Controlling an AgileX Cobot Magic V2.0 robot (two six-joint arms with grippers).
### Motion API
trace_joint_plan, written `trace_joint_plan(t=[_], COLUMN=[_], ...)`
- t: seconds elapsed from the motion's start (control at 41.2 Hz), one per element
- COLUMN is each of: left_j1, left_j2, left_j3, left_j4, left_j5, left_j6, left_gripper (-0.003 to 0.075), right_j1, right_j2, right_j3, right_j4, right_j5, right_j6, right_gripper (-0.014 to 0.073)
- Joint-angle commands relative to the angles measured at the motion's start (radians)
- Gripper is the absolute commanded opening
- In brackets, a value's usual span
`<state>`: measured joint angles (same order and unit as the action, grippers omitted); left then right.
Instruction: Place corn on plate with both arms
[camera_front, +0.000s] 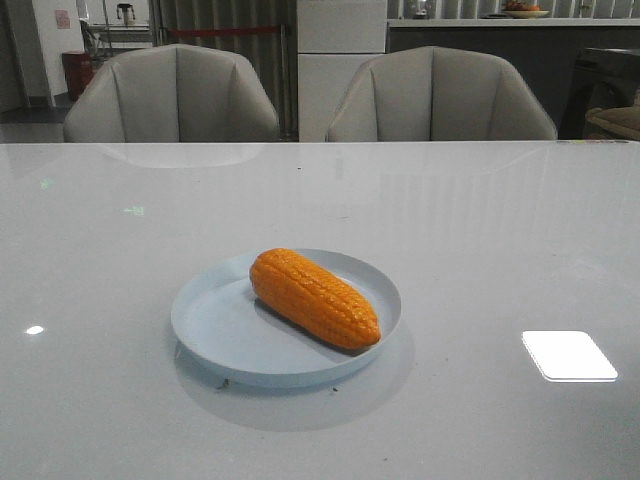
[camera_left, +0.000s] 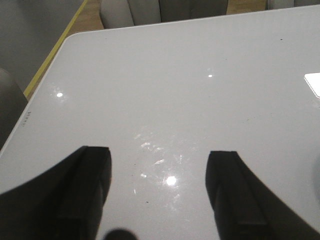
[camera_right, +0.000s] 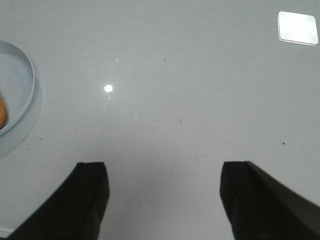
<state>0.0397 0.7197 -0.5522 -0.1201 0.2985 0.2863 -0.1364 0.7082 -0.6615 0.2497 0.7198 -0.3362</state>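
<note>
Spreading wide, the glossy white counter (camera_front: 480, 250) carries the round shallow pale blue plate (camera_front: 215, 325), on which the glossy orange plastic corn cob (camera_front: 313, 297) lies diagonally, so the task looks done. It seems light, stiff and slippery, best held across its thick middle. The black left pincer (camera_left: 158, 172) and black right pincer (camera_right: 164, 187) hang wide and empty over bare counter.
</note>
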Motion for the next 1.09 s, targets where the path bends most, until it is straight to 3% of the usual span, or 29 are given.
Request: trace_joint_plan(t=[0.0,0.534,0.607,0.874,1.068], left_j1=[0.002,0.002,0.002,0.002,0.002], left_j2=[-0.005,-0.001,-0.001,-0.001,-0.001], left_j3=[-0.031,-0.031,-0.031,-0.031,-0.031], left_j4=[-0.012,-0.024,-0.026,-0.026,-0.026], left_j5=[-0.080,-0.094,-0.094,-0.094,-0.094], left_j6=[-0.005,-0.005,-0.005,-0.005,-0.005], left_gripper=[0.0473,0.0465,0.0418,0.0096,0.0089], right_j1=[-0.005,-0.005,-0.005,-0.005,-0.005], right_j2=[-0.007,-0.007,-0.007,-0.007,-0.007], right_j3=[-0.027,-0.027,-0.027,-0.027,-0.027], right_j4=[0.018,0.018,0.018,0.018,0.018], right_j5=[-0.084,-0.083,-0.083,-0.083,-0.083], right_j6=[-0.011,-0.011,-0.011,-0.011,-0.011], right_gripper=[0.0570,0.0570,0.0570,0.0570,0.0570])
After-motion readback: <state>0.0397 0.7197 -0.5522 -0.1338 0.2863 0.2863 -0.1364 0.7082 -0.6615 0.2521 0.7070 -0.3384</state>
